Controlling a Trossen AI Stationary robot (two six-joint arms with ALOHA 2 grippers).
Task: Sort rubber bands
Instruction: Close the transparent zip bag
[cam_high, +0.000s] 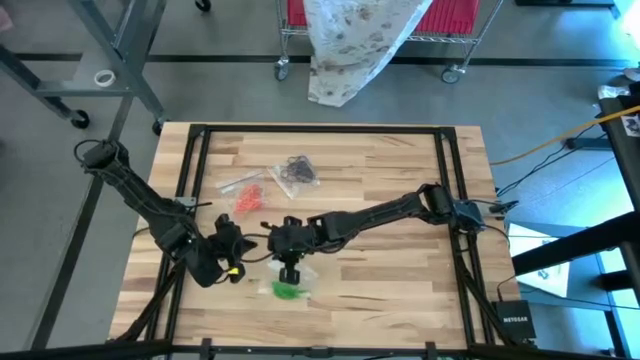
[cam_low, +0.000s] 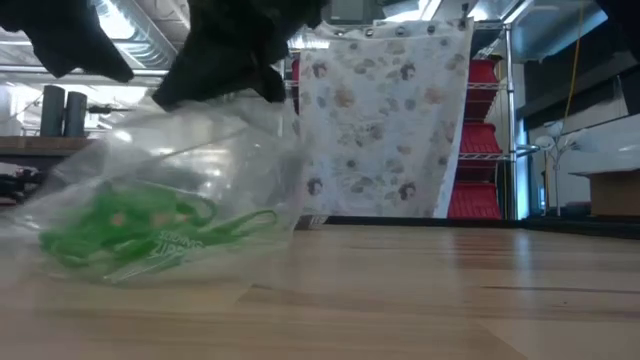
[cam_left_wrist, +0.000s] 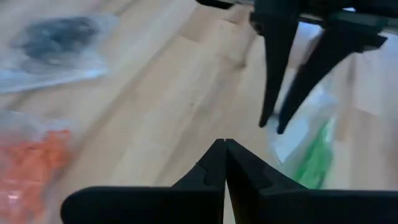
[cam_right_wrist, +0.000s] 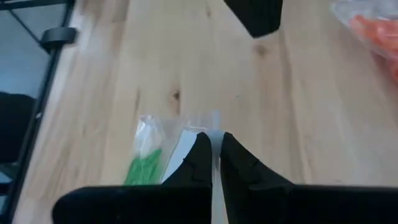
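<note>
Green bands (cam_high: 288, 291) sit inside a clear bag (cam_low: 190, 190) near the front edge of the table (cam_high: 400, 290), and our right gripper (cam_right_wrist: 213, 154) has its fingers pinching the bag's top edge, holding it up off the wood. Orange-red bands (cam_high: 250, 197) lie in a second bag farther back, and black bands (cam_high: 297, 170) in a third beyond that. Our left gripper (cam_left_wrist: 224, 163) hangs just beside the right one, fingers pressed together; from the wrist view we see nothing between them, though a speck of yellow-green shows near it from above and we cannot tell what it is.

We judge the risk to lie in the thin plastic. The right fingers hold only a narrow strip of film, so a quick pull could let it slip and drop the bag, spilling green bands onto the table. The two grippers are also very close; if we bring the left one in to open the bag's mouth, it could knock the right fingers or push the mouth closed.
</note>
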